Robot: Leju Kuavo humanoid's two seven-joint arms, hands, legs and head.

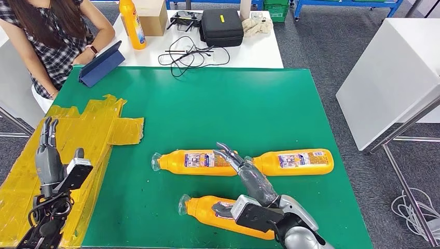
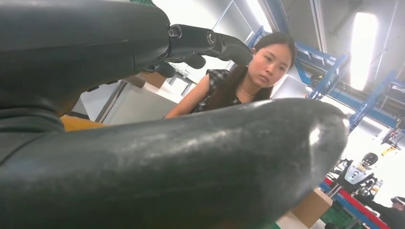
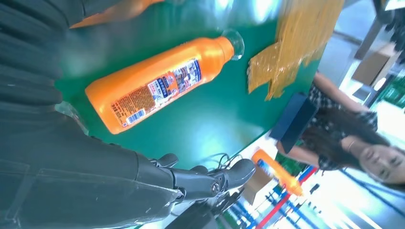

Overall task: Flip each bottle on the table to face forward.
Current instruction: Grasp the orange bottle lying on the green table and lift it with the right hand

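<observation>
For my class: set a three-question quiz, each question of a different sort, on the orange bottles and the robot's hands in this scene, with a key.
1. How many orange bottles lie on the green mat?
2. True or false: the left hand holds a bottle.
3. The right hand reaches out over: A) the blue tablet case B) the lying bottles C) the black case

Key:
1. Three: left, right, nearest.
2. False.
3. B.

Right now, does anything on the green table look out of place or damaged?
Yes. Crumpled yellow tape covers the green table's left edge in uneven patches. The three orange bottles lie on their sides; nothing has spilled.
</observation>
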